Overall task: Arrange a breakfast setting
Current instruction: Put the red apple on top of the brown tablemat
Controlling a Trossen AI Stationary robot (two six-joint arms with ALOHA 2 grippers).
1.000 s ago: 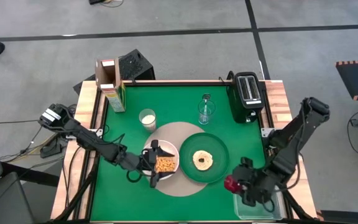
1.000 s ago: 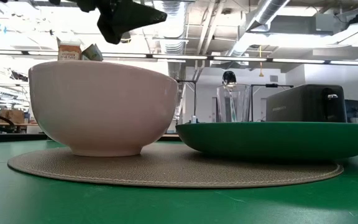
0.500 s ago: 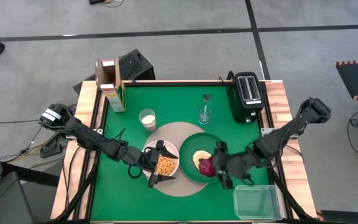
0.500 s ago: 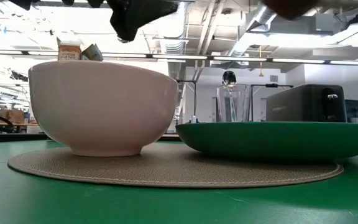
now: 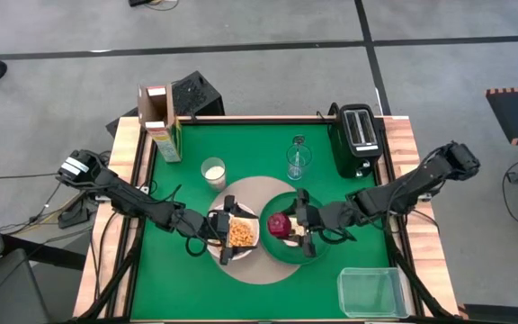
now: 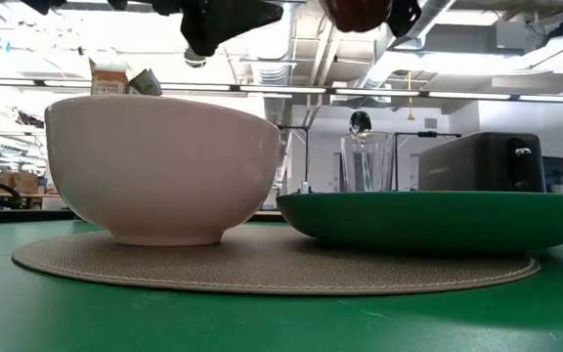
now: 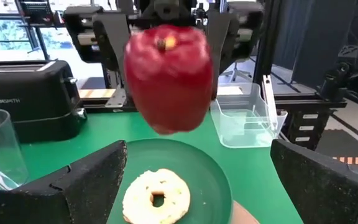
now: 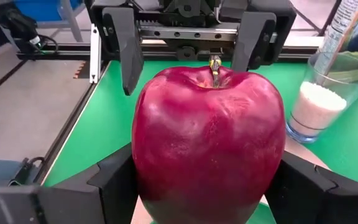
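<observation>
My right gripper (image 5: 288, 225) is shut on the red apple (image 5: 279, 224) above the left part of the dark-green plate (image 5: 317, 218). The round toasted bread (image 7: 157, 194) lies on that plate. My left gripper (image 5: 231, 231) is open and empty just above the white bowl (image 5: 241, 236), which holds cereal, and faces the apple. Bowl and plate rest on the round tan mat (image 5: 254, 193). The clear glass (image 5: 299, 162) stands behind the mat with the silver spoon (image 6: 360, 122) standing in it. The small white cup (image 5: 212, 172) stands at the far left of the mat. My right gripper pinches the apple between its two fingers (image 8: 114, 180) by its two opposite sides (image 8: 143, 162). The fingers lie level and come from the table's right side. The apple sits upright, stem (image 8: 215, 65) up, lifted clear above the plate.
A black toaster (image 5: 358, 137) stands at the far right. A clear plastic tub (image 5: 371, 291) sits at the near right corner. An open carton (image 5: 162, 124) stands at the far left. Bare green table (image 5: 250, 148) lies behind the mat and to its left.
My right gripper has carried the apple from above the tub at the near right toward the table's left and far edge, to above the plate's left part. The apple stays upright and clear. My left gripper has shifted slightly toward the right over the bowl.
</observation>
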